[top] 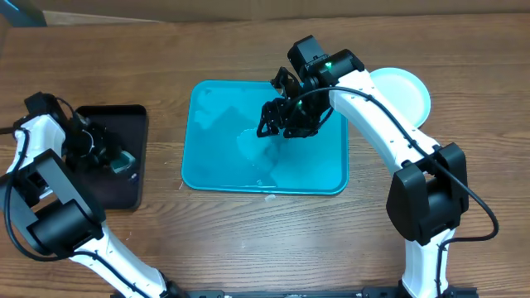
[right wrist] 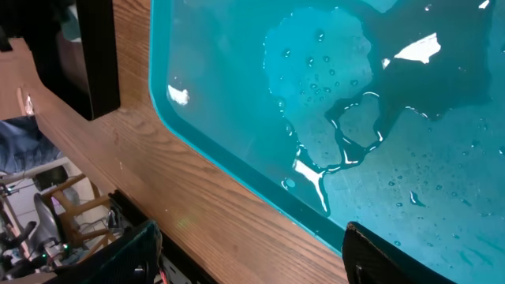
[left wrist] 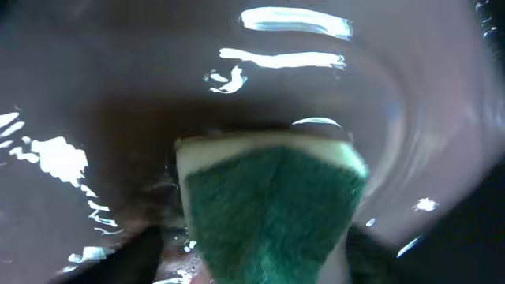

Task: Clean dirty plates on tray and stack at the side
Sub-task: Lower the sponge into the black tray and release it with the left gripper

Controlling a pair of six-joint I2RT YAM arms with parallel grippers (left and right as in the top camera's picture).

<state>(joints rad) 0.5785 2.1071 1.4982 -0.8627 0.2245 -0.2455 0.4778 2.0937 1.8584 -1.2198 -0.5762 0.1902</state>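
The teal tray (top: 207,170) lies mid-table with no plates in it, only water film and droplets (right wrist: 316,71). The plates (top: 406,93) sit stacked on the table just right of the tray, a white centre and pale teal rim showing on top, partly behind my right arm. My right gripper (top: 280,117) hovers over the tray, open with nothing between its fingers (right wrist: 379,256). My left gripper (top: 110,156) is down in the black tray. Its jaws stand either side of a green-and-white sponge (left wrist: 272,205), and a gap shows at the left finger (left wrist: 130,256).
A black tray (top: 137,116), wet and shiny inside (left wrist: 95,87), stands at the left of the table and holds the sponge (top: 125,162). Bare wooden table (right wrist: 205,205) runs along the teal tray's rim. Beyond the table edge, chairs and clutter show.
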